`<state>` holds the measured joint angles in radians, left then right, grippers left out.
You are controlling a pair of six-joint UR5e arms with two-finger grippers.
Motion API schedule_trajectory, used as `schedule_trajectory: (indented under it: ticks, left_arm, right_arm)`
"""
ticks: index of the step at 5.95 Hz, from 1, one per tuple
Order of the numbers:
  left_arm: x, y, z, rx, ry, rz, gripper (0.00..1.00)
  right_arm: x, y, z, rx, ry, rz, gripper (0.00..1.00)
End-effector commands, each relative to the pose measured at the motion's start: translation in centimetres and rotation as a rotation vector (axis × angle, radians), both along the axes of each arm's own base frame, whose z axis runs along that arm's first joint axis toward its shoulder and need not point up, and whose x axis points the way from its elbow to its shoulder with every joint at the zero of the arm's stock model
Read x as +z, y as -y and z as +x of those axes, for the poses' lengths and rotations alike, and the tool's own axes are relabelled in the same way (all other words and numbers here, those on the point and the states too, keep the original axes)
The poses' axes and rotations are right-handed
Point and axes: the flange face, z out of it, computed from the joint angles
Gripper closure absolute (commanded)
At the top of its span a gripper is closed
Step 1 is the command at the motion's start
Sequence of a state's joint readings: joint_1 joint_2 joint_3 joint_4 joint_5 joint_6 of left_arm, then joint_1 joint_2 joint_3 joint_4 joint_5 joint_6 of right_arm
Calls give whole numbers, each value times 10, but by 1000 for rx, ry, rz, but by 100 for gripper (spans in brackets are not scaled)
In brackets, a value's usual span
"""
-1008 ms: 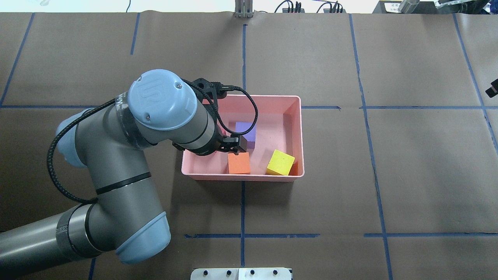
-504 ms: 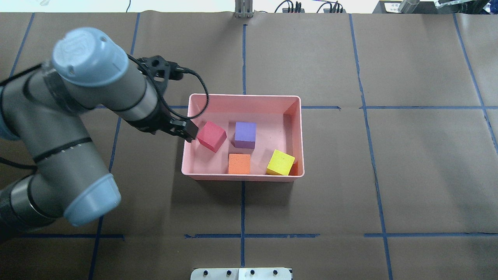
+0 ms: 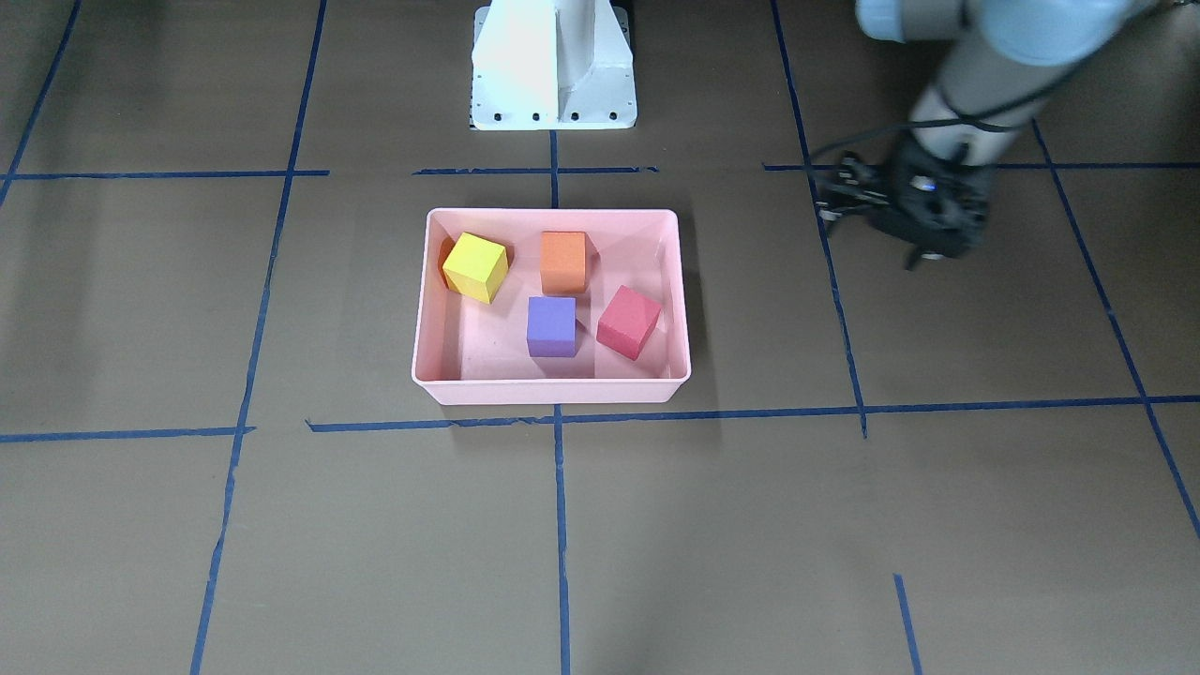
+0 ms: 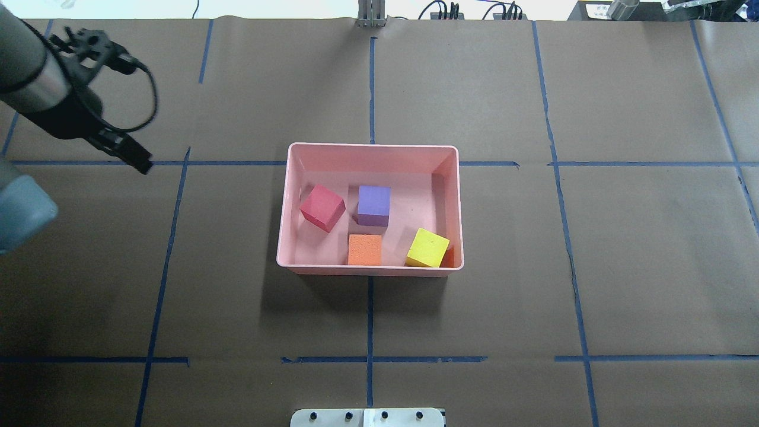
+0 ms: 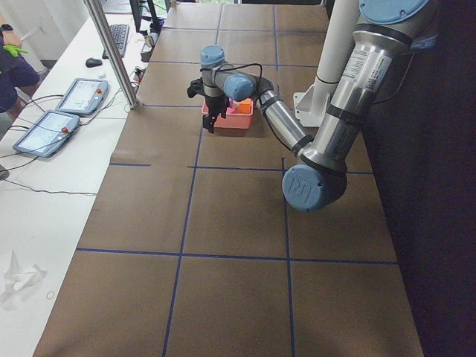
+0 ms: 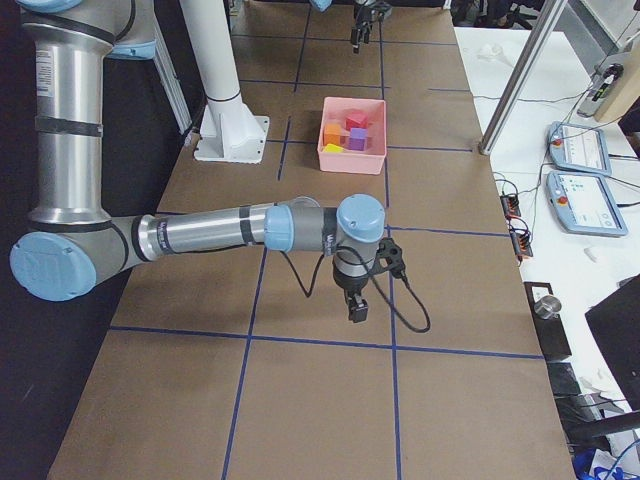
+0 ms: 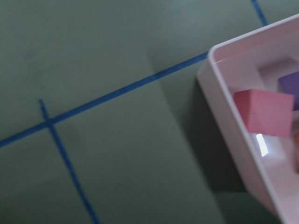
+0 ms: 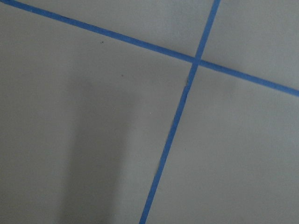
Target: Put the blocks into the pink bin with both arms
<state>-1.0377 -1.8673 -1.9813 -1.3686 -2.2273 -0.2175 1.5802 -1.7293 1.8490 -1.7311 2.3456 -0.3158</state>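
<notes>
So, the red-pink foam cube, purple foam cube, orange foam cube and yellow-green foam cube sit in the shallow pale-pink plastic bin. Left tool and right tool hang well away; both are empty and the left one is open, but we can't tell whether the right one is.

The bin is pale pink. The red-pink block, purple block, orange block and yellow-green block are plain. The desk is dull brown, gridded with blue tape lines. The left hand is black, and the left arm is grey with light-blue caps.
</notes>
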Motion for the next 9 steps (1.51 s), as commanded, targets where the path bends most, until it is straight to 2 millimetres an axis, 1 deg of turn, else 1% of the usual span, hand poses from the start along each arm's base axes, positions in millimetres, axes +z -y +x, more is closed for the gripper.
schedule_trajectory:
  ticks: [1, 2, 3, 4, 5, 6, 7, 8, 9]
  left_arm:
    - [119, -15, -135, 45, 71, -29, 0]
    - [168, -31, -215, -66, 41, -107, 0]
    - [211, -49, -242, -61, 43, -139, 0]
    - [248, -64, -271, -82, 42, -179, 0]
    - [281, -97, -281, -101, 58, -254, 0]
    - [283, -101, -285, -112, 58, -258, 0]
    - [296, -119, -302, -156, 52, -294, 0]
    - [295, -122, -303, -165, 53, -303, 0]
    - [294, -119, -303, -162, 57, -298, 0]
  right_arm:
    - [8, -20, 5, 32, 6, -38, 0]
    - [7, -18, 5, 33, 6, -38, 0]
    - [6, -17, 6, 34, 6, -36, 0]
    - [6, -17, 6, 34, 6, -36, 0]
    - [6, -17, 6, 34, 6, -36, 0]
    - [5, -17, 6, 34, 6, -34, 0]
    - [5, -17, 6, 34, 6, -34, 0]
    - [5, -17, 6, 34, 6, -34, 0]
    - [5, -17, 6, 34, 6, -34, 0]
